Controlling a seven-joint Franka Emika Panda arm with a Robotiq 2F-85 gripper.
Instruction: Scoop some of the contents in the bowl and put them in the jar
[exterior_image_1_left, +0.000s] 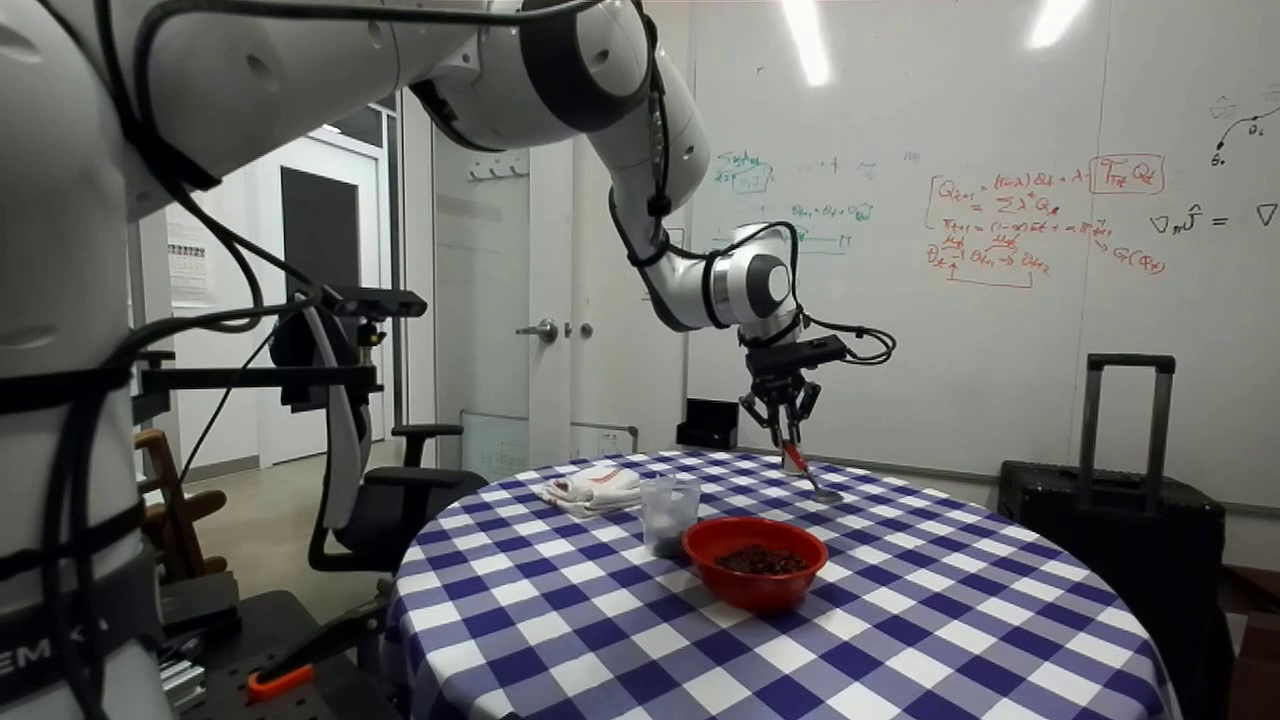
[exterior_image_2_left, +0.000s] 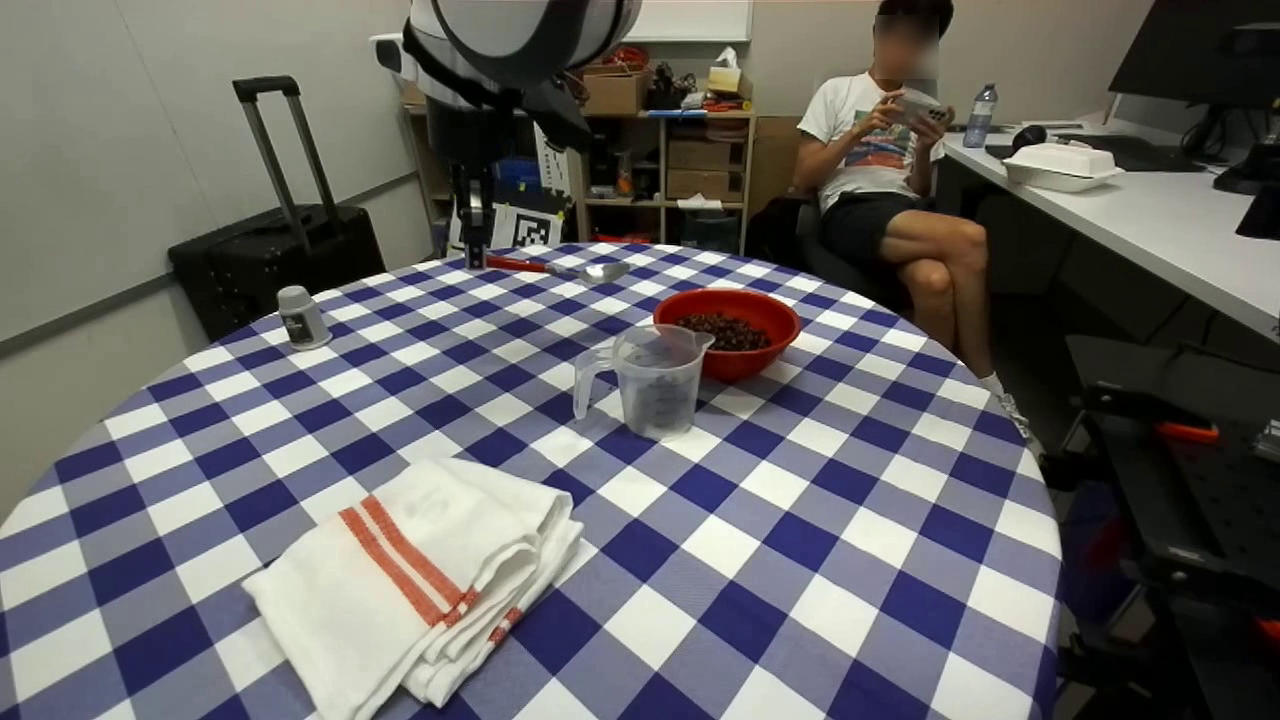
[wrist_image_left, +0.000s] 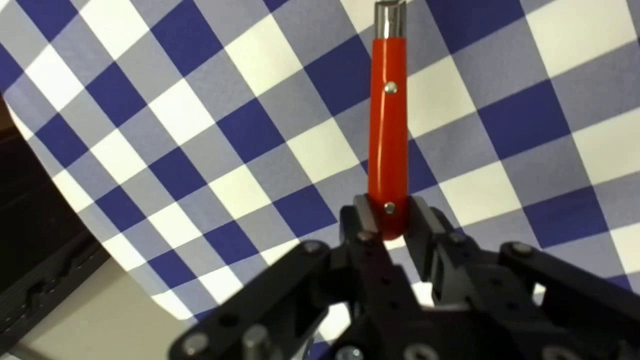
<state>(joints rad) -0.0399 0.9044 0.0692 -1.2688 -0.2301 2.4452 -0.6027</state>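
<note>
One gripper (wrist_image_left: 388, 217), and its jaws were clenched on the tail end of one red-handled spoon (wrist_image_left: 389, 125) in the wrist view! The frame cut the spoon's head off there, yet both exterior views caught it, tipped down toward one checked tablecloth (exterior_image_2_left: 850, 560); whether metal met cloth was hard to call. In an exterior view, one red bowl (exterior_image_2_left: 745, 364) sat nearer and to the right of the spoon, apart from it, its dark bean-like pieces (exterior_image_2_left: 738, 333) far too small and many to count. Just left and near of that stood one clear measuring jug (exterior_image_2_left: 660, 390), handle to the left, hiding a slice of bowl wall; whether the pair touched, no telling, and the jug's inside looked murky. Near and left lay one folded white towel (exterior_image_2_left: 400, 590), red stripes up; farther off, left, one small capped bottle (exterior_image_2_left: 303, 318), its label unreadable. Far right, one seated person (exterior_image_2_left: 880, 170), face blurred, held one phone (exterior_image_2_left: 918, 105). One black suitcase (exterior_image_2_left: 240, 275) was partly hidden behind the tablecloth in both exterior views, and one white robot arm (exterior_image_2_left: 520, 35) was cut off by the frame.
</note>
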